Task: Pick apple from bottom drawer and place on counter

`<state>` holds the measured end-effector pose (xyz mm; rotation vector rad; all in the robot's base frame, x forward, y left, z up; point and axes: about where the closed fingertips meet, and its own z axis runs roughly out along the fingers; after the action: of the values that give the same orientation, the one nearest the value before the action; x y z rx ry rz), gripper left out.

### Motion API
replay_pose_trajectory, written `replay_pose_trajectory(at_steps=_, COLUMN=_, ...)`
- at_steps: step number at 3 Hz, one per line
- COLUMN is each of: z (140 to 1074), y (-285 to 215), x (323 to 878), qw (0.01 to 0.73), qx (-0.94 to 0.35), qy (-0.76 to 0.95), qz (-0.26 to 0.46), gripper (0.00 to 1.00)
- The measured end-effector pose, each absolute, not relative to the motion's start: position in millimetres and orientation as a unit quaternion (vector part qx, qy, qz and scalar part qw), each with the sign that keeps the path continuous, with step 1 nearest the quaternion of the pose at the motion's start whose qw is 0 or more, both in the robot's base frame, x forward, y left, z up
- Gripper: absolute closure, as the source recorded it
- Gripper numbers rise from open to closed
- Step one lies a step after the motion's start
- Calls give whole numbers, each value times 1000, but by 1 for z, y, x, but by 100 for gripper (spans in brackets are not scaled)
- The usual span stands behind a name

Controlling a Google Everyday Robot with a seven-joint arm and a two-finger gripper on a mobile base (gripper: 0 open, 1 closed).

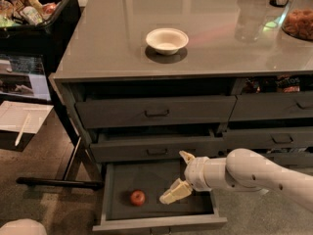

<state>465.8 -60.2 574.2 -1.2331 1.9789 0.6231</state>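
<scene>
Below the bench's front edge, toward its left corner, the wide, shallow dark grey bottom drawer (146, 176) stands pulled out. The small round red apple (138, 197) lies loose on its flat floor, toward the front left and clear of the walls. Being round on a smooth floor, the apple would likely roll away to the left wall if one fingertip touched it before the other. A closing grip that sits off its middle could also squeeze it out sideways. The upper finger stands close under the front of the drawer above, so a careless lift might catch that lip and jar the fruit free. A release on the large glossy grey counter (112, 38) near its front edge could let the apple roll off. The white arm reaches in low from the bench's right side, almost level, its wrist over the right part of the open drawer. The pale two-finger gripper (174, 177) points left, just beside the apple and not touching it. Its fingers are spread wide and hold nothing, one tip low near the floor, the other raised.
</scene>
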Motion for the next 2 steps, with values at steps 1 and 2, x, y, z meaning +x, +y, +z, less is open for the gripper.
replay_pose_trajectory(at_steps=1, z=544, y=-55, x=468, qw=333, qx=-481, qy=775, qz=237, gripper=0)
replay_pose_trajectory(at_steps=2, z=472, y=-46, x=472, qw=287, qx=-470, qy=801, qz=235, gripper=0)
